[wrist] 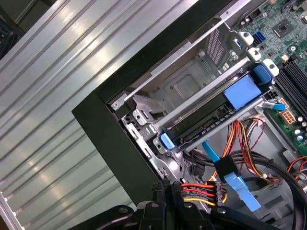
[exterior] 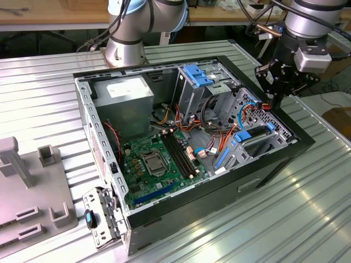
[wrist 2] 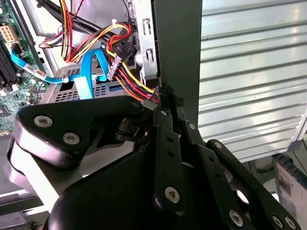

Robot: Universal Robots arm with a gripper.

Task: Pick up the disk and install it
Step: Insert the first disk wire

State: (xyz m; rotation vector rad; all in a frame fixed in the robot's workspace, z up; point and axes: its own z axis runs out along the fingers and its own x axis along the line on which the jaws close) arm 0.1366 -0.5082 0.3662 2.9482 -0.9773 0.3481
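Note:
The disk (wrist: 206, 125), a dark drive in a bright blue carrier, lies slotted in the metal bay at the corner of the open computer case (exterior: 285, 129). In the exterior view the disk (exterior: 251, 135) shows as a blue strip in the lower bay, near the case's right wall. My gripper (exterior: 276, 98) hangs just above that wall, a little above and beside the disk. In both wrist views the black fingers (wrist 2: 165, 103) are nearly closed with something between them, and their tips (wrist: 165, 186) sit next to a bundle of red, yellow and black wires.
Inside the case are a green motherboard (exterior: 159, 159), a grey power supply (exterior: 123, 101) and a metal cage with a blue latch (exterior: 197, 74). A light-blue data cable (wrist: 225, 175) crosses near the bay. A grey fixture (exterior: 27, 192) stands at the exterior view's left, on the ribbed metal table (exterior: 307, 208).

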